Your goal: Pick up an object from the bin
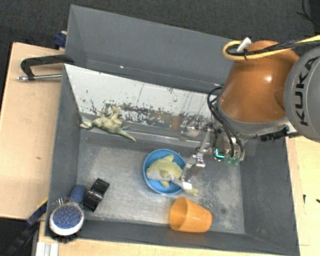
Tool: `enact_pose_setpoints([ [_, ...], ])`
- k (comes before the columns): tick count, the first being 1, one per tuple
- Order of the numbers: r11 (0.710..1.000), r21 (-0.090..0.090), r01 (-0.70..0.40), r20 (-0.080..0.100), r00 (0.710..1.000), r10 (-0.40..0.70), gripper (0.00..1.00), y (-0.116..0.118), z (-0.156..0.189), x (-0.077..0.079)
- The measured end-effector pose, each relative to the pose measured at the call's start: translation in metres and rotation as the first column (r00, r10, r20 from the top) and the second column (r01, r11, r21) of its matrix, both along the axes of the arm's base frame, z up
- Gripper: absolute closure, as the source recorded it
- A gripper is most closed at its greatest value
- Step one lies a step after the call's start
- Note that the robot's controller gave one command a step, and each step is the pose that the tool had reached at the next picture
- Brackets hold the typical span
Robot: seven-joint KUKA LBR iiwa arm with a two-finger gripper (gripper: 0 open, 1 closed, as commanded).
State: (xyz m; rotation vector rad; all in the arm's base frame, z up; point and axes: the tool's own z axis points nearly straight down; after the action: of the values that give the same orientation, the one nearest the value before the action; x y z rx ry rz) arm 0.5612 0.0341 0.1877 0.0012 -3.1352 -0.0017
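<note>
My gripper (192, 170) hangs low in the middle of the bin, at the right rim of a small blue bowl (154, 159). In the bowl lies a pale yellow-green soft toy (162, 170), and the gripper's tip is right beside or touching it. An orange plastic cup (190, 216) lies on its side just in front of the bowl, close below the gripper.
A pale green toy dinosaur (110, 123) lies against the back wall at the left. A round blue brush (67, 217) and a black clip (96, 193) sit in the front left corner. The arm's orange cover hangs over the bin's back right.
</note>
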Motion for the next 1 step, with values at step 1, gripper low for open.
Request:
enact_pose_setpoints([
  [1, 0.919, 0.001, 0.394, 0.009, 0.919, -0.394, 0.00, 0.0191, -0.1133, 0.0116],
])
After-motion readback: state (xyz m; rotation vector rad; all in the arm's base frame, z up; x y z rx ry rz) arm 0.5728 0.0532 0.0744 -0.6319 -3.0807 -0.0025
